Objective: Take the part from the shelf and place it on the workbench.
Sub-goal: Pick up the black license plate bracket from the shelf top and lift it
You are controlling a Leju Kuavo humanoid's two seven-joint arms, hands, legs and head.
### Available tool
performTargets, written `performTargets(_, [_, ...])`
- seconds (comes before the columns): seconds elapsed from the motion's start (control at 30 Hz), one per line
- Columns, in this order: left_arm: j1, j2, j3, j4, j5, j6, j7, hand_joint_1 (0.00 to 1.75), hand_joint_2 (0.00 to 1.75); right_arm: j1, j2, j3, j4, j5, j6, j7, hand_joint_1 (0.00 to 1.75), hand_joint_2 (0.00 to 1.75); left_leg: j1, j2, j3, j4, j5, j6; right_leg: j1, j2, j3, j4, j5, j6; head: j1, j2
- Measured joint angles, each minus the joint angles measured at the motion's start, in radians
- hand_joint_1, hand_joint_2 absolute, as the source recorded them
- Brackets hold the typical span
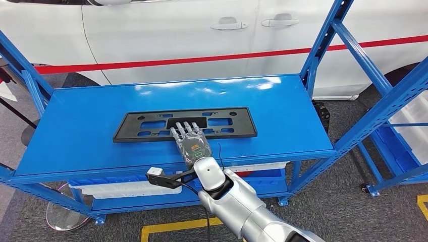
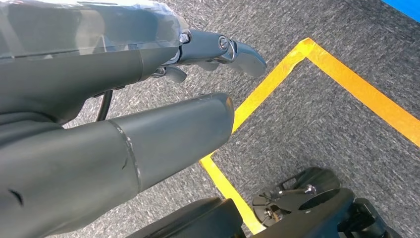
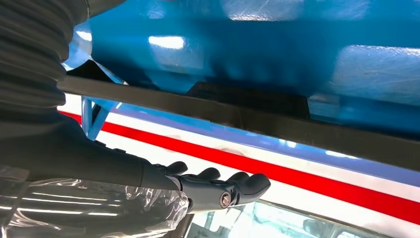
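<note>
A white car (image 1: 166, 30) with a red stripe is seen behind the blue shelf (image 1: 91, 136). The black part (image 1: 146, 123) is laid flat mid-shelf. The right hand (image 1: 191, 142) is stretched over its near edge, fingers (image 1: 182, 130) straight, nothing grasped. The left hand (image 2: 99, 114) is hung over carpet, released.

A flat black part (image 1: 184, 124) lies on the blue shelf (image 1: 91, 136).

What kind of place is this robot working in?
Probably a car factory or workshop: a white car stands behind a blue metal shelf, a flat black plastic car part lies under the robot's right hand, and yellow floor tape marks zones.
</note>
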State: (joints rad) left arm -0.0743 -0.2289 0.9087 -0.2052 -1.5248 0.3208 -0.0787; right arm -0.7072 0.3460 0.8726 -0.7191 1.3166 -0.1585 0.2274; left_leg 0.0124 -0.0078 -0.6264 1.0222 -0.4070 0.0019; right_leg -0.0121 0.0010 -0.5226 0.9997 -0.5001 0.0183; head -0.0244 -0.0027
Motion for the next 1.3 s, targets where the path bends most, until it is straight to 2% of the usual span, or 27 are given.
performTargets(0.3, [0.000,0.000,-0.001,0.000,-0.003,0.000,0.000,0.00,0.00,-0.012,-0.001,0.002,0.027,0.003,-0.003,0.024,0.00,1.75,0.000,0.000,0.000,0.000,0.000,0.000,0.000,0.000,-0.001,0.000,0.000,0.000,0.000,0.000])
performTargets(0.6, [0.000,0.000,-0.002,0.000,-0.005,0.000,-0.001,0.00,0.00,-0.110,-0.028,-0.031,0.122,0.041,-0.003,0.088,0.00,1.75,0.000,0.000,0.000,0.000,0.001,0.001,-0.001,0.000,-0.001,0.000,0.001,0.001,0.000,0.000])
performTargets(0.8, [0.000,0.000,-0.002,0.000,0.002,-0.010,-0.020,0.00,0.00,-0.136,-0.043,-0.043,0.166,0.055,-0.004,0.088,0.00,1.75,0.000,0.000,0.000,0.000,0.001,0.001,0.000,0.000,0.000,0.000,0.001,0.001,0.000,0.000])
performTargets(1.3, [0.001,0.000,-0.002,0.000,0.014,-0.014,-0.017,0.00,0.00,-0.139,-0.037,-0.045,0.207,0.066,-0.004,0.070,0.00,1.75,0.000,0.000,0.000,0.000,0.001,0.001,0.000,0.000,0.000,0.000,0.001,0.001,0.000,0.000])
